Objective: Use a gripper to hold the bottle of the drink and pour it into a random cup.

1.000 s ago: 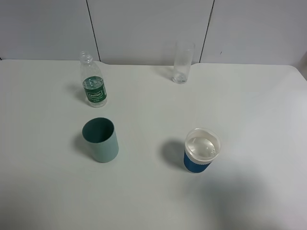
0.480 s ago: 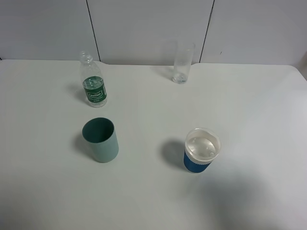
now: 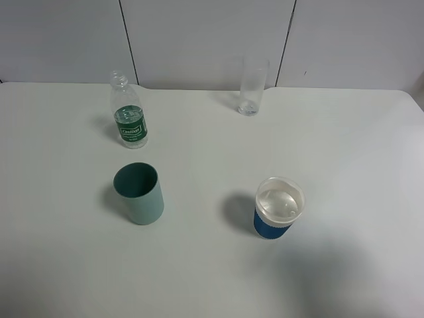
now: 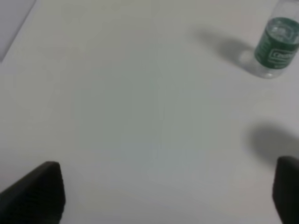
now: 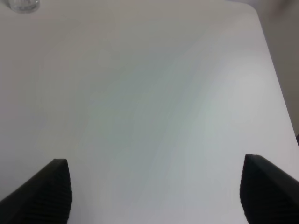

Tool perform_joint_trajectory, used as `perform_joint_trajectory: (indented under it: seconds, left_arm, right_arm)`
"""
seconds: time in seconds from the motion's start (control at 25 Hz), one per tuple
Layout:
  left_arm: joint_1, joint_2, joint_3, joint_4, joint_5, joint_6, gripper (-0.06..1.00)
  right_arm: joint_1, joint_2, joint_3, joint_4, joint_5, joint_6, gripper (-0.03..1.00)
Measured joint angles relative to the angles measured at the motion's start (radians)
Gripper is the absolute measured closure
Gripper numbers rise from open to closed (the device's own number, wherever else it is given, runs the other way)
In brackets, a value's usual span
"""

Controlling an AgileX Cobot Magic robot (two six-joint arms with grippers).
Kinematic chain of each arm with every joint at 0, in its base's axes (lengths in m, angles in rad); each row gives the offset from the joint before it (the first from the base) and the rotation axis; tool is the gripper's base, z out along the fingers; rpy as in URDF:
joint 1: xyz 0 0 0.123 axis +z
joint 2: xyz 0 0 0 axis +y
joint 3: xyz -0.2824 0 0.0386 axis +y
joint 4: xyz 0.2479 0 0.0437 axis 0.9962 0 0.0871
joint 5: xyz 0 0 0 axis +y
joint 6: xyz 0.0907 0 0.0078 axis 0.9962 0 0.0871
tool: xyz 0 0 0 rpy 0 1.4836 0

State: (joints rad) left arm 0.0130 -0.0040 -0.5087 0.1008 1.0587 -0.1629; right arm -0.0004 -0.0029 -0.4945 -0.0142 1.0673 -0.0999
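White table [image 3: 212, 265] under flat light, grey panelled wall behind; no arm is seen in the high view. The bottle [image 3: 128, 111] is set upright at the far left of the table, uncapped, green label facing the camera; its long axis is vertical and the open mouth points straight up. Nearer, on the same side, a pale teal cup [image 3: 138, 193] is placed; the blue cup [image 3: 279, 207] sits right of centre, well apart from the bottle, and something clear seems to be held inside it already. A tall clear glass [image 3: 252, 87] stands at the far edge. In the left wrist view the left gripper [image 4: 168, 191] is seen wide open and empty, only the dark fingertips at the frame's edge, with the bottle [image 4: 275, 46] ahead and off to one side. The right gripper [image 5: 154, 191] is likewise spread and nothing is held. Step in hand is judged to be the approach to the bottle, not yet begun in earnest. It would be done best if the left jaws were lined up level with the label band, brought around the body from the side, and closed gently, since thin plastic is likely to buckle. The bottle should be kept upright during the carry, the teal cup passed clear.
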Motion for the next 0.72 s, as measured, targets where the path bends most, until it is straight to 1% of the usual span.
perform_joint_trajectory:
  seconds: [0.12, 0.2, 0.72]
  left_arm:
    - [0.038, 0.0, 0.0, 0.0, 0.0, 0.0, 0.06]
    - [0.046, 0.0, 0.0, 0.0, 0.0, 0.0, 0.06]
    - [0.047, 0.0, 0.0, 0.0, 0.0, 0.0, 0.06]
  right_arm:
    - [0.0, 0.0, 0.0, 0.0, 0.0, 0.0, 0.23]
    - [0.0, 0.0, 0.0, 0.0, 0.0, 0.0, 0.23]
    - [0.0, 0.0, 0.0, 0.0, 0.0, 0.0, 0.23]
